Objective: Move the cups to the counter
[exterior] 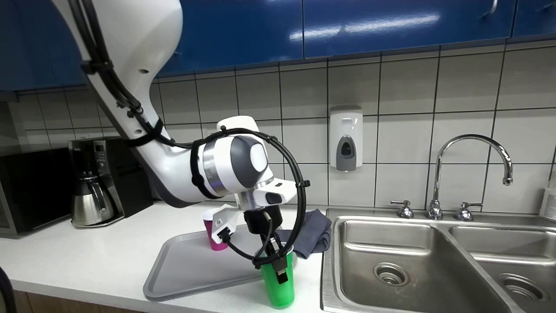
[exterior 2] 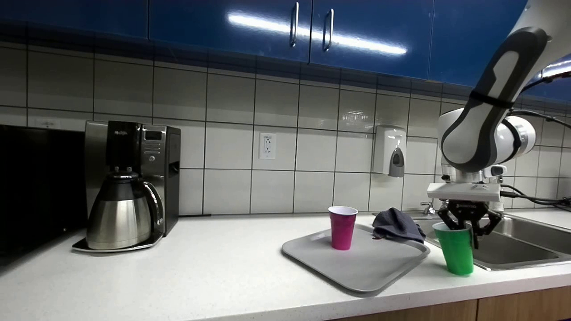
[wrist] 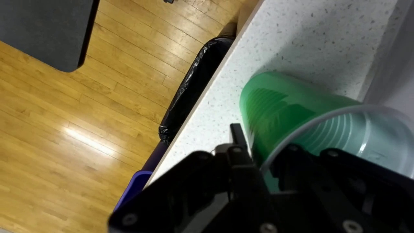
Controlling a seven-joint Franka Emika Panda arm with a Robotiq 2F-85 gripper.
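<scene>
The green cup stands near the front edge of the white counter (exterior: 108,256) (exterior 2: 214,276), between tray and sink, in both exterior views (exterior: 280,296) (exterior 2: 458,256). Its base is on or very close to the counter. It also shows large in the wrist view (wrist: 284,100). My gripper (exterior: 277,263) (exterior 2: 468,236) (wrist: 258,152) points down over its rim, one finger outside, the other inside and partly hidden. The fingers are slightly open around the rim. The magenta cup (exterior: 217,244) (exterior 2: 342,232) stands upright on the grey tray (exterior: 204,269) (exterior 2: 357,274), partly hidden behind my wrist in an exterior view.
A dark towel (exterior: 316,230) (exterior 2: 397,223) lies at the tray's back corner. The steel sink (exterior: 332,269) and faucet (exterior: 471,137) are beside the green cup. A coffee maker (exterior 2: 120,223) stands along the counter. A black-bagged bin (wrist: 194,81) is below the edge.
</scene>
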